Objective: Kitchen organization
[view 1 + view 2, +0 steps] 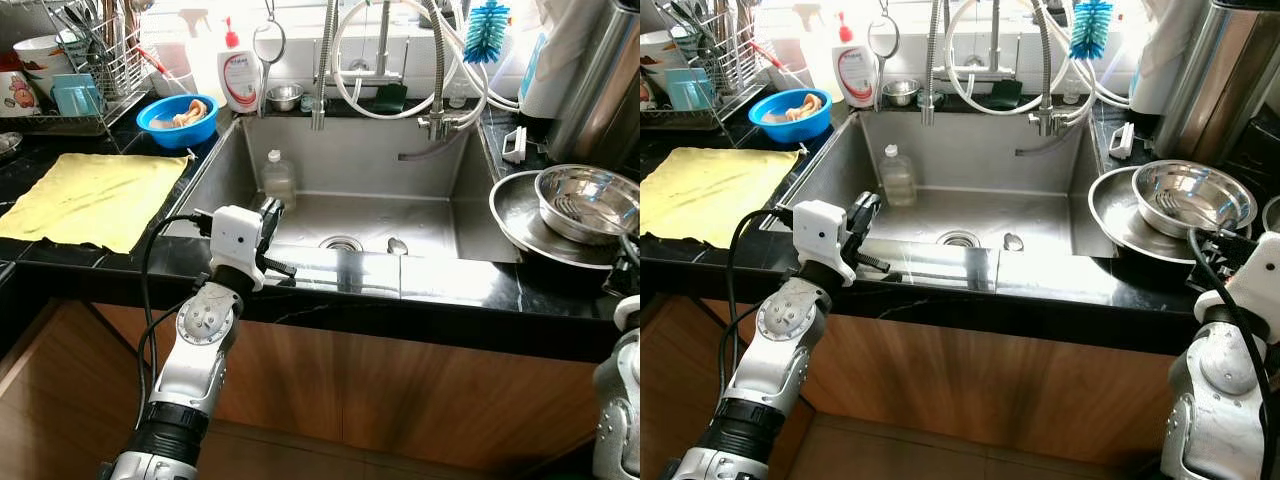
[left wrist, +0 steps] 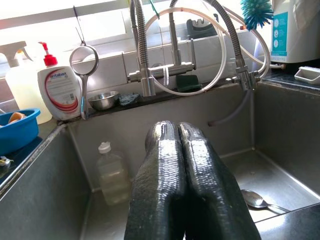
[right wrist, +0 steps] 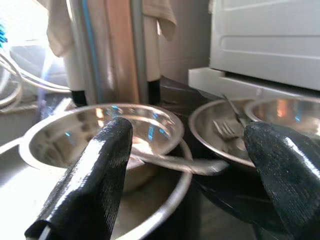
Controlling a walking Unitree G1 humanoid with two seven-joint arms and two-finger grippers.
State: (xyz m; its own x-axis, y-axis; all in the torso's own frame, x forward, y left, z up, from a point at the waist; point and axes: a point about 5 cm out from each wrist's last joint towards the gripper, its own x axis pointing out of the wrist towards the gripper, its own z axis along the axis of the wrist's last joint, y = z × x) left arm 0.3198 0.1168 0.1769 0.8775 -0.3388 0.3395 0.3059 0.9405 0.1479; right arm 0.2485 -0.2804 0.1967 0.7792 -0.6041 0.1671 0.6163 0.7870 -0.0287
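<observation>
- steel bowl (image 1: 1192,195) sits nested in a wider steel basin (image 1: 1110,222) on the black counter at about 3 o'clock from the sink (image 1: 300,170), just ahead of your right gripper (image 3: 185,185).
- right gripper's fingers (image 3: 95,170) are spread wide, with a utensil's handle between them, aimed at the bowl's near rim.
- judge the bowl light, stiff and slippery: thin polished metal, likely to skate on the basin beneath. pinch the rim with one finger inside and one outside, and expect it to tilt.
- a fork (image 3: 226,127) lies in a second bowl (image 3: 220,135) at 3 o'clock of the first; it may rattle or slide out if you lift that one.
- left gripper (image 1: 268,215) hangs over the sink's near edge, its fingers (image 2: 165,175) pressed together on nothing.
- down in the sink, a spoon (image 2: 256,199) lies near the drain and a clear plastic bottle (image 1: 278,178) stands at 10 o'clock of the drain; both look light, the spoon flat and hard to pinch.
- hard to make out: whether the bowl holds water, how many bowls are stacked on the right, and what lies past the picture's right edge. glare washes out the counter's front lip.
</observation>
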